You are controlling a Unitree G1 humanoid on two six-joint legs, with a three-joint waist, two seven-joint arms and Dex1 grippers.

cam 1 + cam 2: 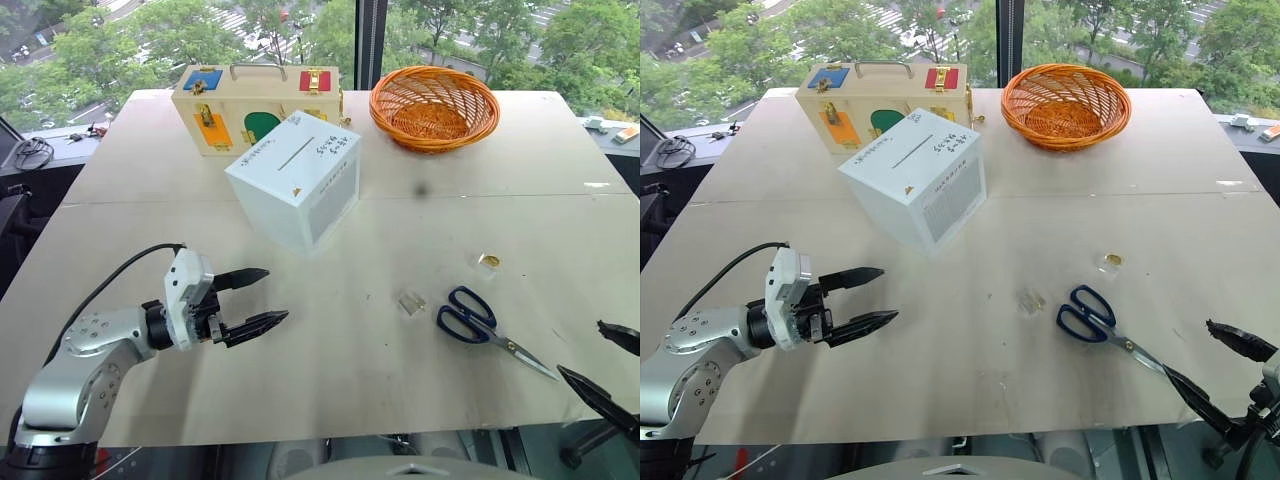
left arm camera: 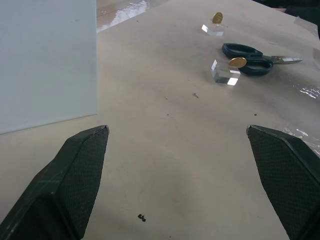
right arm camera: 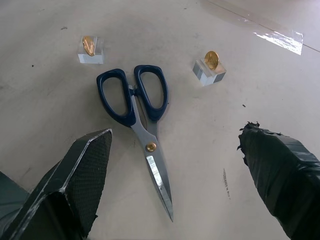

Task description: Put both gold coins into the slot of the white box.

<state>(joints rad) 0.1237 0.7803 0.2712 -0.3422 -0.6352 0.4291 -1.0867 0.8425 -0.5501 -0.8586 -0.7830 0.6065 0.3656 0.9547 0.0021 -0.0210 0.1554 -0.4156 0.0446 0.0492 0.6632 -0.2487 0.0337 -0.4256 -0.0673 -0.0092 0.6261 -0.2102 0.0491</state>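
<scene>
A: Gold coins first: where do they sit from the grippers?

B: The left gripper [image 1: 260,297] hovers over the near left part of the counter [image 1: 330,380], fingers spread wide and empty. The right gripper [image 1: 1220,380] is at the near right edge, fingers also wide apart, holding nothing.

A: And outward from the right one?

B: Just ahead of it lie the scissors [image 3: 142,120], blue handles away from it, blade tip pointing back between its fingers. Beyond the handle loops, one to each side, stand two small clear plastic blocks. One gold coin [image 3: 88,45] stands on edge on the clear block [image 3: 91,56] beside one loop; the other gold coin [image 3: 211,59] stands on the second clear block [image 3: 210,74] beside the other loop. Neither touches the scissors.

A: So the scissors lie between that gripper and the coins?

B: Yes, in the middle; the blocks sit past the handles.

A: The white box?

B: The white box [image 1: 300,205] stands mid-counter, turned corner-on, well apart from the coins and ahead of the left gripper. The slot [image 1: 296,153] is on its top face, uncovered. Behind it, close by, is a wooden box [image 1: 215,105] with coloured panels, and to the right of that an orange wicker basket [image 1: 434,107].
</scene>
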